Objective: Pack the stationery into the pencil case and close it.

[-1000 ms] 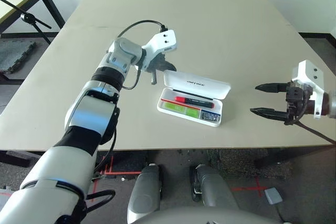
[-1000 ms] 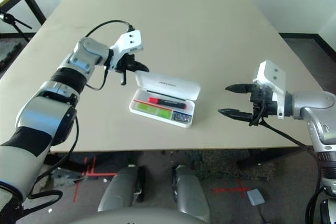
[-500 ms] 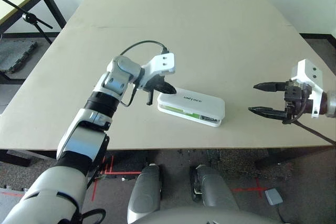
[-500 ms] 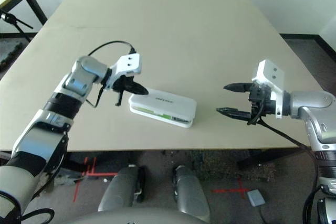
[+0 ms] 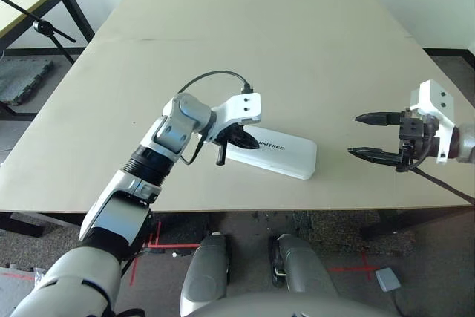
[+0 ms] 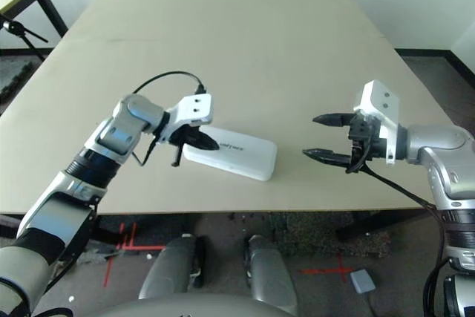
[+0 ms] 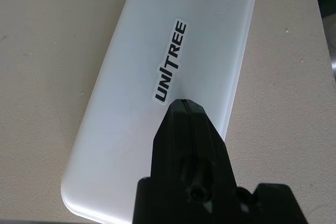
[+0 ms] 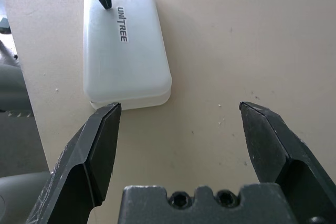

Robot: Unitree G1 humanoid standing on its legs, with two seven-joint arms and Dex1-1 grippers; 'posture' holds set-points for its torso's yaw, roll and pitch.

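Pencil case (image 5: 278,155), white, lid down, lying flat and slightly angled on the counter (image 5: 297,50), near the edge closest to the robot, with dark lettering (image 7: 170,61) facing up; at the left fingers (image 7: 181,135), pressed together, tips over the lid beside the lettering, contact hard to tell; well apart from the right fingers (image 5: 378,119), spread wide above the counter, with nothing between

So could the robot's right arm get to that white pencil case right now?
Probably yes: bare table lies between the right end effector, its fingers open, and the closed pencil case, though the left end effector crowds the far end.
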